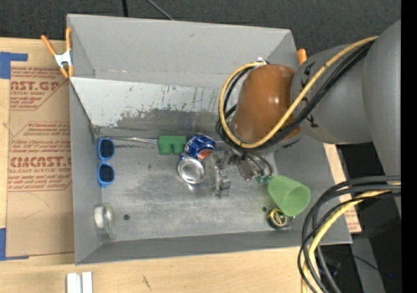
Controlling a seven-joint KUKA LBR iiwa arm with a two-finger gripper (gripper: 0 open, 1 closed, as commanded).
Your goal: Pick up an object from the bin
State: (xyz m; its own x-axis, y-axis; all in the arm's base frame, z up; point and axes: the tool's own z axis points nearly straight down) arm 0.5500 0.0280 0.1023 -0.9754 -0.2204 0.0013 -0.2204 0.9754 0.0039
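Start at the near wall of the bin (pixel 195 249). In your near-left corner lies a small clear round piece (pixel 103 215), and in the near-right corner a small dark ring-like piece (pixel 279 219) touches the light green cup (pixel 288 194) that lies tipped on its side.

A little farther in, mid-floor, the gripper (pixel 222 180) is down low at the bin floor, just right of the crushed can (pixel 195 159), blue and silver, open end towards you. You cannot tell how far open the gripper is, and nothing can be seen in its hold.

Farther back, a green block (pixel 171 144) sits just left of the can, and blue sunglasses (pixel 105 161) lie against the left wall.

By my reading, the pick is not yet made: everything rests on the floor. You have the grasp and the lift left to do, and the can is the nearest candidate.
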